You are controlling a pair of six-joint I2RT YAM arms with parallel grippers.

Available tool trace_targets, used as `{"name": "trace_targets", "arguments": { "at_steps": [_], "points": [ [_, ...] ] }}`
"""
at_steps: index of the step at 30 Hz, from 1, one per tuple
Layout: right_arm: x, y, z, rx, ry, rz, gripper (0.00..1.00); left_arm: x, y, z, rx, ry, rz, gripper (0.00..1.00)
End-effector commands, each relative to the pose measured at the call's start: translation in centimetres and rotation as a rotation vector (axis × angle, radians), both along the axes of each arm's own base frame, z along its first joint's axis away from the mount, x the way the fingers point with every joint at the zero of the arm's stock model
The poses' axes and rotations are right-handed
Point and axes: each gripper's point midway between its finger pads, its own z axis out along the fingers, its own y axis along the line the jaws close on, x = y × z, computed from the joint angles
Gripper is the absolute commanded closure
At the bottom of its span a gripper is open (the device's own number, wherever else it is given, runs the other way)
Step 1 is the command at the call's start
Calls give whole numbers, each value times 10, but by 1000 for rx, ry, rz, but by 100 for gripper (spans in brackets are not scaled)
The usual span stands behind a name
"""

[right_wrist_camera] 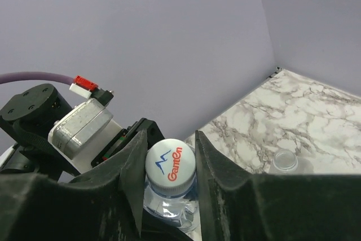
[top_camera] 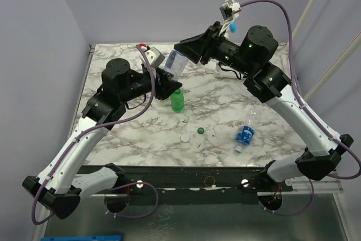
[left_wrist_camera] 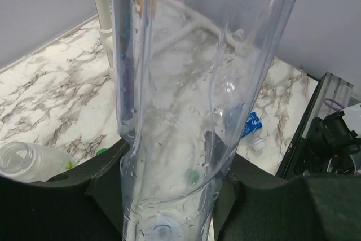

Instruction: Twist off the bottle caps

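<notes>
Only the right wrist view shows the white cap (right_wrist_camera: 171, 163) face-on. It has a round top printed with a blue zigzag and red lettering, and a clear neck below it. It sits between the two fingers of the right gripper (right_wrist_camera: 169, 148), which press on it from either side with no gap visible. The left wrist view hides the cap and shows the body of the clear bottle (left_wrist_camera: 180, 111) instead. The plastic is see-through and beaded with droplets. The moulded base lies nearest the camera and the walls run up and out of the frame. The dark fingers of the left gripper (left_wrist_camera: 169, 187) are clamped on the bottle low down, close to the base. Through the bottle wall, the white pipe frame (left_wrist_camera: 101, 9) at the back of the marbled surface (top_camera: 225, 105) shows only as a blur. The top view alone shows how the parts fit together. The clear bottle is held in the air over the far middle part of the surface, spanning the two grippers. Its long axis slants from the left gripper up and to the right, with the capped end toward the right arm and the base toward the left arm. That view also shows a green bottle (top_camera: 177, 101) standing upright just beside the left gripper. A blue-labelled bottle (top_camera: 244, 134) lies on its side right of centre. Between these two, a green cap (top_camera: 200, 131) and a loose white cap (top_camera: 185, 137) lie near each other on the marble.
</notes>
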Motion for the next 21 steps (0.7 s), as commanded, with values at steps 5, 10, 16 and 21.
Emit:
{"name": "trace_targets", "arguments": {
  "at_steps": [5,10,16,21],
  "points": [
    [-13,9,-2,10,4,73,80,-4,1,14,-36,-31,-6,91],
    [-33,4,0,-23,-58,144,99,-25,-7,27,-72,-27,-111,92],
    [-143,-16,9,36,-358,617,99,-108,-23,50,-172,129,-544,88],
    [-184,-31,-1,51,-409,831,99,-142,-19,52,-172,207,-745,91]
  ]
}}
